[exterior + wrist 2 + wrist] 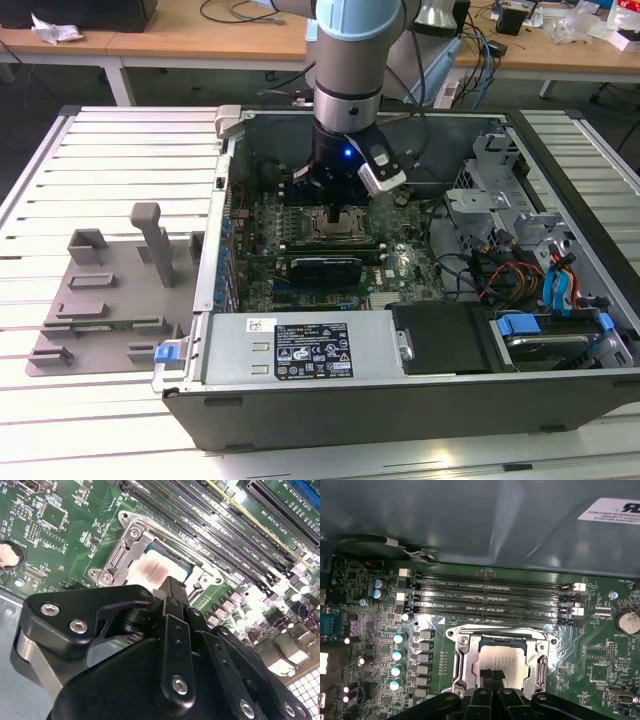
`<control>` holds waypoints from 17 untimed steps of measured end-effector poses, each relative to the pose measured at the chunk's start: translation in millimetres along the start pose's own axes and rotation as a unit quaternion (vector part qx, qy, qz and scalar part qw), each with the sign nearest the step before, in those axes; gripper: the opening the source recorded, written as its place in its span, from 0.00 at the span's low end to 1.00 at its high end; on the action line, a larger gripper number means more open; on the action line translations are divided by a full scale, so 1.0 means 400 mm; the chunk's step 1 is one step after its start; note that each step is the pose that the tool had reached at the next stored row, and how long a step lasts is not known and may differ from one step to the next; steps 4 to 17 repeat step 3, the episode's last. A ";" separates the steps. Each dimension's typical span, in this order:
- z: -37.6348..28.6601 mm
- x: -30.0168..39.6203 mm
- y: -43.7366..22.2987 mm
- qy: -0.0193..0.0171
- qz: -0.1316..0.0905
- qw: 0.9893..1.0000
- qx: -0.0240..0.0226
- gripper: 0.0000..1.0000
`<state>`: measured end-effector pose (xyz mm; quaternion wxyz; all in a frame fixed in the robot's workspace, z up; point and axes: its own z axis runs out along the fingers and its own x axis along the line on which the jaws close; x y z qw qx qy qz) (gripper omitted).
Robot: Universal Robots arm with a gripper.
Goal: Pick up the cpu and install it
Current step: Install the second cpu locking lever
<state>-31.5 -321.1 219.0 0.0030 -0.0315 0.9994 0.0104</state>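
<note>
Hovering: we are holding our gripper (340, 212) low inside the open computer case (420, 395), directly above the socket (338, 222) on the motherboard (300, 262).
Cpu position: we are seeing the cpu (501, 663) lying flat inside the socket's metal frame (461, 669) in both wrist views, its silvery top (159, 569) facing up and framed on all sides.
Tool state: we are reading the fingertips (171, 591) as drawn together into one narrow point in the second wrist view, with nothing between them; they are grasping no part.
Contact: we are not able to tell whether the tips are touching the chip's top or sitting just above it.
Done so far: we are judging the pick-up and the placing into the socket as finished, since the chip is resting in its seat and not in our grip.
Left to do: we are judging that any seating check or clamping of the frame remains open; we cannot tell from these views whether the frame is latched.
Surroundings: we are working beside the memory slots (490, 597), with the grey fixture plate (110, 300) sitting outside the case toward the exterior view's left.
</note>
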 end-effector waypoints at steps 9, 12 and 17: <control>0.000 0.000 0.000 0.000 0.000 1.000 0.000 0.11; 0.000 0.000 0.000 0.000 0.000 1.000 0.000 0.11; 0.000 0.000 0.000 0.000 0.000 1.000 0.000 0.11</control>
